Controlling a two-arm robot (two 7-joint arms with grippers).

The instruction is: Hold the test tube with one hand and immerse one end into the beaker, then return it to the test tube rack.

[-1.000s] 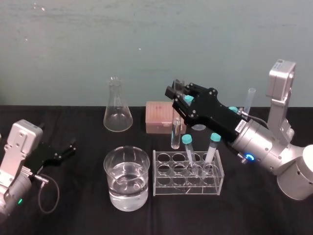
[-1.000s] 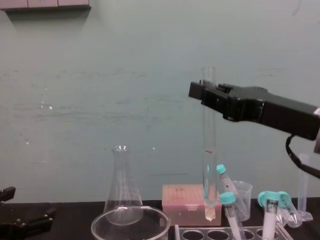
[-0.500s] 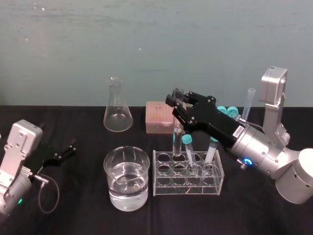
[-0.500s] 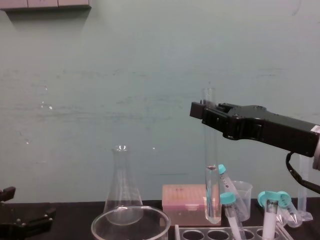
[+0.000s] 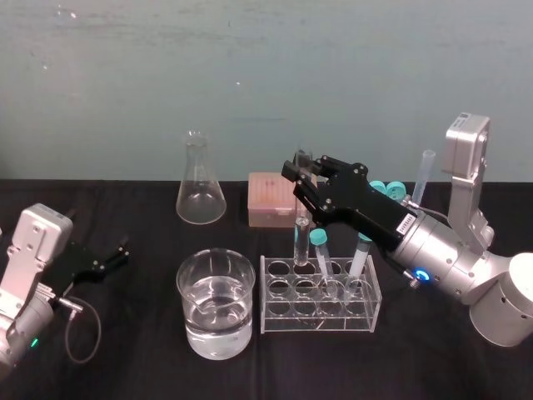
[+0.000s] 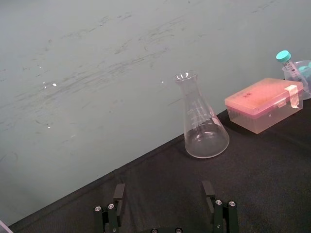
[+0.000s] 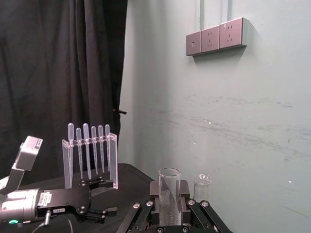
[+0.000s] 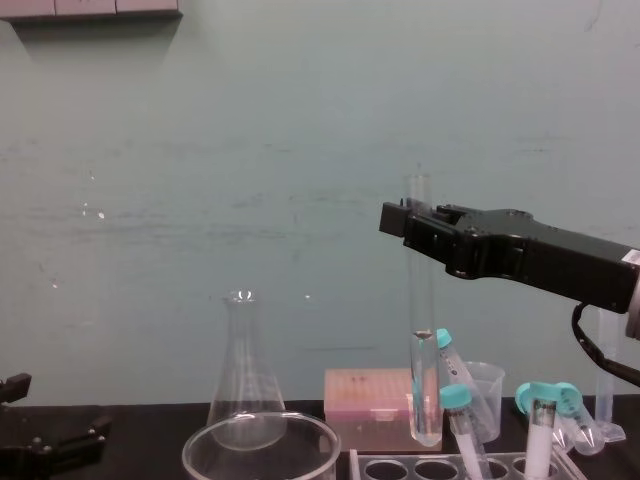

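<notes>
**Test tube held upright over the rack**

The test tube (image 8: 424,380) is clamped near its top by the right gripper (image 5: 301,177), the gripped stretch being hidden there. Its lower end is hung just above the test tube rack (image 5: 320,323), beside the beaker (image 5: 216,304). The left gripper (image 6: 165,206), fingers apart, is held above the black-clothed table (image 5: 133,350); a teal wall (image 5: 250,75) stands behind.

The long clear glass test tube (image 5: 300,237) hangs upright just above the pale translucent rack (image 5: 275,323), with the wide water-filled glass beaker (image 5: 193,293) just left of it.
</notes>
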